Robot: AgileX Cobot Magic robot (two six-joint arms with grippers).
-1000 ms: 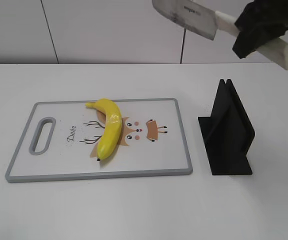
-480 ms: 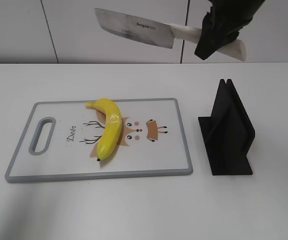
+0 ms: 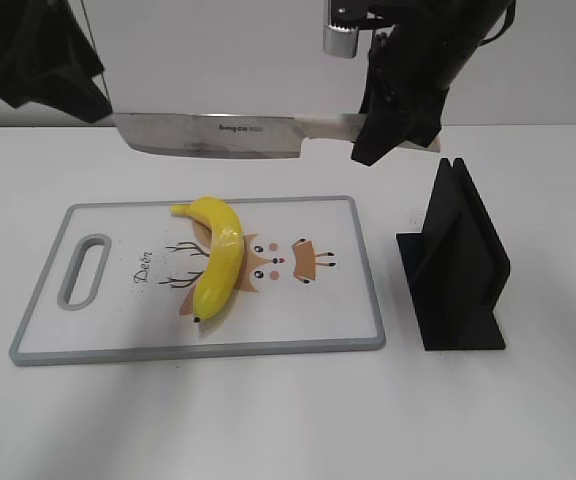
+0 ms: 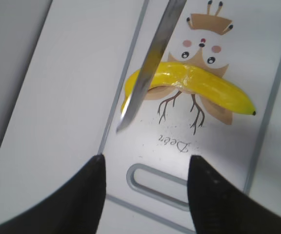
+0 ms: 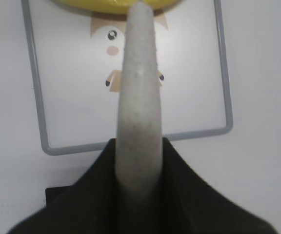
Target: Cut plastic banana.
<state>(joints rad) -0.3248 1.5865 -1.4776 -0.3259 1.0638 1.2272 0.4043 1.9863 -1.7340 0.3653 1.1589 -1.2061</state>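
Cleaver (image 3: 208, 136) has dropped leftward over the plastic banana (image 3: 218, 262).

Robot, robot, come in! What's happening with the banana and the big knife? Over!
Right hand shut on knife, held in the air above the board. Left hand open, empty. Banana whole on board. Nothing in the way.

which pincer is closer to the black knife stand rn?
Right. The right pincer, shut on the knife handle, hangs just up-left of the black knife stand. The left pincer, open, is over the cutting board's far handle end, across the banana.
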